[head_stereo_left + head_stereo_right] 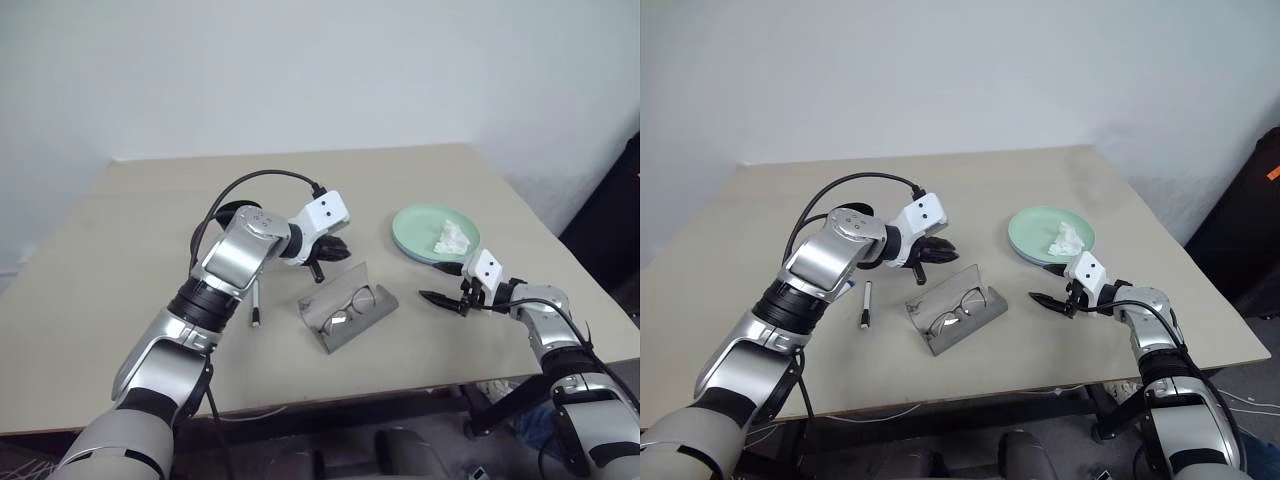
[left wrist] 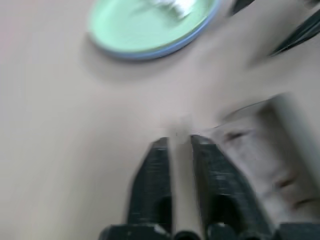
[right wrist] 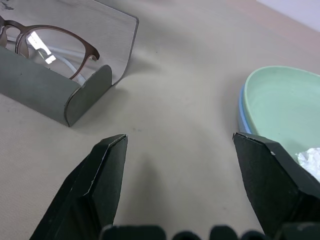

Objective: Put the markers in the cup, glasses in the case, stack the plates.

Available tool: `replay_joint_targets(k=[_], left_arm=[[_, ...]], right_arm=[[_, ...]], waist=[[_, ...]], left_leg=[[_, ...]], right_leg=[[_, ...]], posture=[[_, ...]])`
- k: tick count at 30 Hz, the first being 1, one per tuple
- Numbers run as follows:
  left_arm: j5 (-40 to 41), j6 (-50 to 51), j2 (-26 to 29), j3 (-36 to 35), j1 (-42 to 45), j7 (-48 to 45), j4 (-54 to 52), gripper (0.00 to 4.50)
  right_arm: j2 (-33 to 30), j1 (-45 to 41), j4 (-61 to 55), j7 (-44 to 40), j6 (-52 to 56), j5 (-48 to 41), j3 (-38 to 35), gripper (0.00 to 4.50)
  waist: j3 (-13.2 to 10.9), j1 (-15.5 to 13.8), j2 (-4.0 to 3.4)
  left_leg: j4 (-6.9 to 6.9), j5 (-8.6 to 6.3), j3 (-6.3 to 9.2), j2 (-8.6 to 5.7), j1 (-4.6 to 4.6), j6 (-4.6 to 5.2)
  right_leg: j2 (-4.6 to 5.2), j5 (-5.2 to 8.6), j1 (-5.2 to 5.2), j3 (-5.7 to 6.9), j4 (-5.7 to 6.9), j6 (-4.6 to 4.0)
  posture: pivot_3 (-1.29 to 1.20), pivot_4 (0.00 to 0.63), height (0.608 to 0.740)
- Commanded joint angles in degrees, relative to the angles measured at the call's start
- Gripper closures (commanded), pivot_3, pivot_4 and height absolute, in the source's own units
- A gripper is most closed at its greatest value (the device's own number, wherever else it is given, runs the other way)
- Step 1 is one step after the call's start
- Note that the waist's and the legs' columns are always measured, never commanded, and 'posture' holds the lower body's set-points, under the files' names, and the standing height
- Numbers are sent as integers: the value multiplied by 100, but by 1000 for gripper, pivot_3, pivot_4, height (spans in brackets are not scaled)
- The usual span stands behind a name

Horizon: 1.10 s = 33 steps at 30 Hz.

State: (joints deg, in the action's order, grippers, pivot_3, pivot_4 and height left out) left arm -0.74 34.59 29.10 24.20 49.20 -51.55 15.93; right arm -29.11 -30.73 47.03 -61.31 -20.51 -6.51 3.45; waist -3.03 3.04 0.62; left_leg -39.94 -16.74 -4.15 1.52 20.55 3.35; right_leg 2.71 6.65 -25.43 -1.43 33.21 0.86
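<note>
right end effector (image 3: pixel 175 145) wide open, nothing between its fingers, poised low over the bare counter (image 1: pixel 120 270) near the front edge. the grey case (image 3: pixel 45 85) lies just ahead of it toward the robot's left, lid open and standing up behind the tray; the glasses (image 3: pixel 47 45) sit inside the tray, lenses upright, brown frame visible above the front wall. on this end effector's other side, close by, the plates (image 3: pixel 260 100) are stacked: mint green one on top, the light blue rim showing just beneath it. a crumpled white tissue (image 1: pixel 452 238) rests in the top plate.

left end effector (image 1: pixel 330 255) closed, fingers (image 2: pixel 155 180) nearly together with only a thin gap and nothing gripped. it hangs above the counter just behind the open case, on the lid side, pointing down and toward the plates. the marker (image 1: pixel 866 303) lies flat on the counter back under the left forearm, nearer the robot than that end effector and apart from the case. the black cup (image 1: pixel 232 212) stands behind the left wrist, largely hidden by the arm; whether anything is inside cannot be told.
</note>
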Motion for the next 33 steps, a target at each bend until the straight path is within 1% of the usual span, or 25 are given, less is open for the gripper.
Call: replay_joint_targets(k=[1,4,7,12,15,20,28,33], left_arm=[[-415,-414,151,150,77,-28,212,4473],[-449,-461,198,244,-60,-309,190,4473],[-431,-488,261,289,-239,-617,116,4473],[-382,-482,274,226,-370,-863,136,4473],[-339,-501,280,218,-434,-1012,97,4473],[-49,-316,265,166,-593,-1397,-387,4473],[286,22,274,232,-917,-1745,-1221,4473],[270,91,341,332,-1069,-1826,-1506,4473]], right_arm=[[-54,-121,-44,4,-121,16,-83,836],[-64,-115,-54,-19,-116,-17,-107,836],[-74,-81,-220,-291,53,-255,-188,836],[-159,127,-809,-1116,833,-770,-261,836],[-240,305,-1195,-1443,1329,-945,-244,836],[-269,462,-1524,-1468,1588,-959,-273,836],[-223,473,-1578,-1315,1564,-871,-284,836],[-198,482,-1574,-1258,1529,-840,-262,836]], waist=[[0,-5,0],[0,-10,0],[0,-8,0],[0,-9,3],[0,-10,3],[-1,-4,4],[-2,-6,5],[-2,-6,5]], left_leg=[[0,0,-3,0,1,0],[0,0,-6,-4,5,0],[0,0,-9,-11,10,0],[-1,0,-5,-11,9,0],[-5,0,2,-22,1,0],[-8,0,4,-21,-3,0],[-13,5,-2,-30,-5,8],[-14,8,0,-34,-5,15]], right_leg=[[0,0,0,0,1,0],[0,0,0,-1,0,0],[0,2,0,-5,1,3],[-2,2,-1,-6,13,4],[-2,11,-2,-21,42,16],[-2,12,-8,-41,49,17],[-4,14,-9,-68,50,20],[-4,14,-8,-73,53,20]], posture=[[0,0,740],[0,0,740],[0,0,740],[0,0,740],[0,0,740],[0,0,740],[0,0,740],[0,0,740]])
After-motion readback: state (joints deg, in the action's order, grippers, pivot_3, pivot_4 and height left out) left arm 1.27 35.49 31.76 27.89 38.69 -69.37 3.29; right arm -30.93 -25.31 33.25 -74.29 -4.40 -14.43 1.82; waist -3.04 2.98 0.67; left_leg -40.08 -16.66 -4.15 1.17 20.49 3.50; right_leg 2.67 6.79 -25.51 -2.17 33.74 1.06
